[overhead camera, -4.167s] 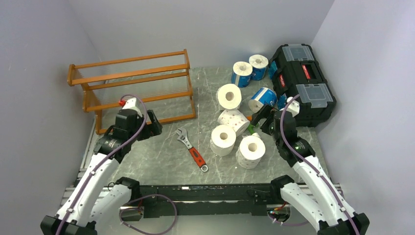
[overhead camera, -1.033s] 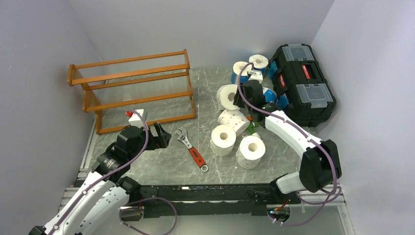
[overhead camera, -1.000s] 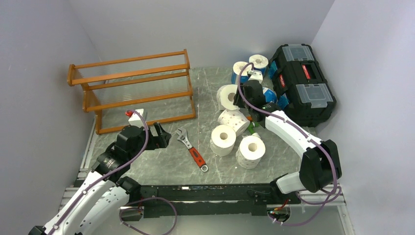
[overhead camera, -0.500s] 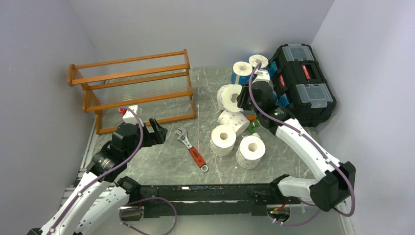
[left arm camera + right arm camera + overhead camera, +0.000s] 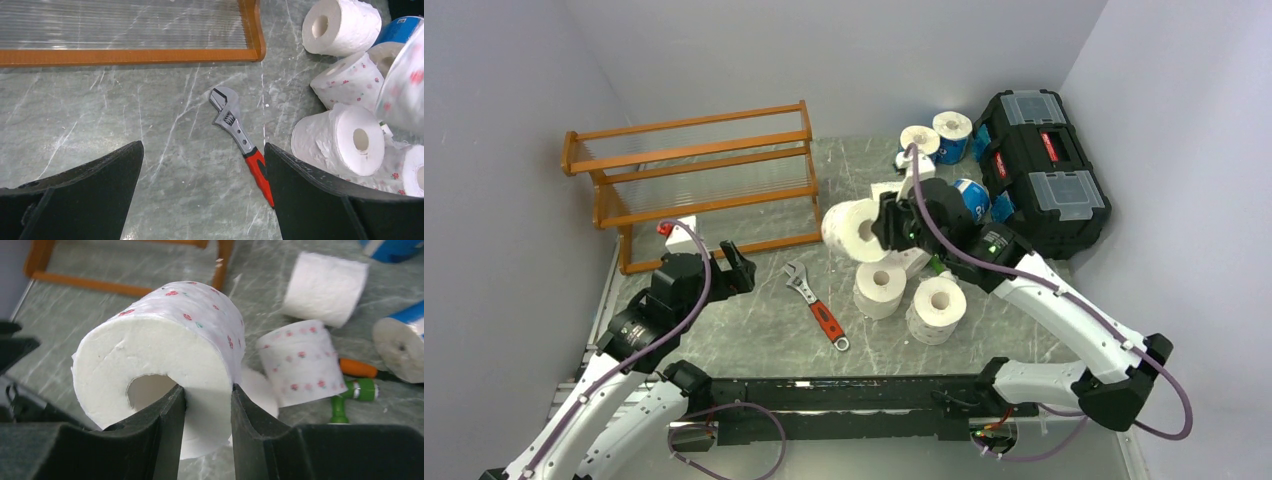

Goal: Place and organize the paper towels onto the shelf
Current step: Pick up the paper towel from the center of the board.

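Note:
My right gripper (image 5: 206,390) is shut on a paper towel roll with small red print (image 5: 165,345), one finger inside the hollow core and the other outside its wall. In the top view this roll (image 5: 849,230) hangs above the table, right of the orange-brown wooden shelf (image 5: 694,180). The shelf's tiers hold nothing. More rolls lie in a pile: a white one (image 5: 881,285), another (image 5: 937,305), and blue-wrapped ones (image 5: 952,128) at the back. My left gripper (image 5: 736,268) stands open and holds nothing, well above the table in front of the shelf (image 5: 130,55).
A red-handled wrench (image 5: 819,305) lies between the two arms, ahead of the left gripper (image 5: 235,130). A black toolbox (image 5: 1044,170) stands at the back right. An orange-handled screwdriver (image 5: 357,368) and a green tool (image 5: 350,395) lie among the rolls.
My right gripper has lifted the printed roll out of the pile and carried it left toward the shelf. The left arm has drawn back slightly to the left, still open.

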Controlling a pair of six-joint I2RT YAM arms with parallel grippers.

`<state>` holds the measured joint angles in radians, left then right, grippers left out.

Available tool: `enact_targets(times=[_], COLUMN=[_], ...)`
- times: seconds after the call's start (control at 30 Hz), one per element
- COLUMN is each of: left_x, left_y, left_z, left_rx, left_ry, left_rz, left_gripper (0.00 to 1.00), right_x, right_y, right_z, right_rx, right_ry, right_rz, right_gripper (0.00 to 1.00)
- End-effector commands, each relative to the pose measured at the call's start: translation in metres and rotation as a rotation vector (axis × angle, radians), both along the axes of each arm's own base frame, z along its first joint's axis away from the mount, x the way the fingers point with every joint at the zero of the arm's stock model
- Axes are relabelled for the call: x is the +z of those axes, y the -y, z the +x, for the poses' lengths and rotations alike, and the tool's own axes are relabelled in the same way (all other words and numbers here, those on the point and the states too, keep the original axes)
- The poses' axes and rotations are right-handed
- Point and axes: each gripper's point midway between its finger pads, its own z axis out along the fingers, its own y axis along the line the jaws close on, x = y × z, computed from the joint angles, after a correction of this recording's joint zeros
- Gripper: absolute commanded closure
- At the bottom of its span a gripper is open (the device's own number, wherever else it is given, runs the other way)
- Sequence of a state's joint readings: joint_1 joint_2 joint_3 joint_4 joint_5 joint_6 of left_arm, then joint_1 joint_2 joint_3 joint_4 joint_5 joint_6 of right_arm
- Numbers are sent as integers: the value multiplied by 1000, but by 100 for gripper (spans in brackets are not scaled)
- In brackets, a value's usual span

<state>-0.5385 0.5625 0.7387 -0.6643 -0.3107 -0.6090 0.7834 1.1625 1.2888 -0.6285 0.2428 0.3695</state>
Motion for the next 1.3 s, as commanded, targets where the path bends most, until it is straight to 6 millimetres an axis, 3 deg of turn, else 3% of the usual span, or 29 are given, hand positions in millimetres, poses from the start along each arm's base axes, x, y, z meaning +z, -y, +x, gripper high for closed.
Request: enact_targets(times=[0.0,0.27,0.53,0.83,0.97,1.27], left_x=[21,19,17,8,5,-1], left_y=[-6,-6,-13,-42,-55,-61], left_z=[0,-1,-6,-13,-19,-23], left_rx=[40,49,74,245,326,356], left_ry=[51,36,37,8,4,19], left_rz=[-27,-41,-41,-45,-60,-77], left_gripper=[3,3,3,1,1,1], right_x=[8,-22,-56,-83,-105,-126], right_y=[-31,-77,-109,-155,-170,-189], right_z=[-33,-57,-79,-109,-112,-109], right_rx=[148,295,434,582,610,622], right_ry=[-9,-71,-136,-202,-234,-263], right_rz=[-39,-104,-218,-208,-241,-299], right_gripper=[64,64,63,63,63,61])
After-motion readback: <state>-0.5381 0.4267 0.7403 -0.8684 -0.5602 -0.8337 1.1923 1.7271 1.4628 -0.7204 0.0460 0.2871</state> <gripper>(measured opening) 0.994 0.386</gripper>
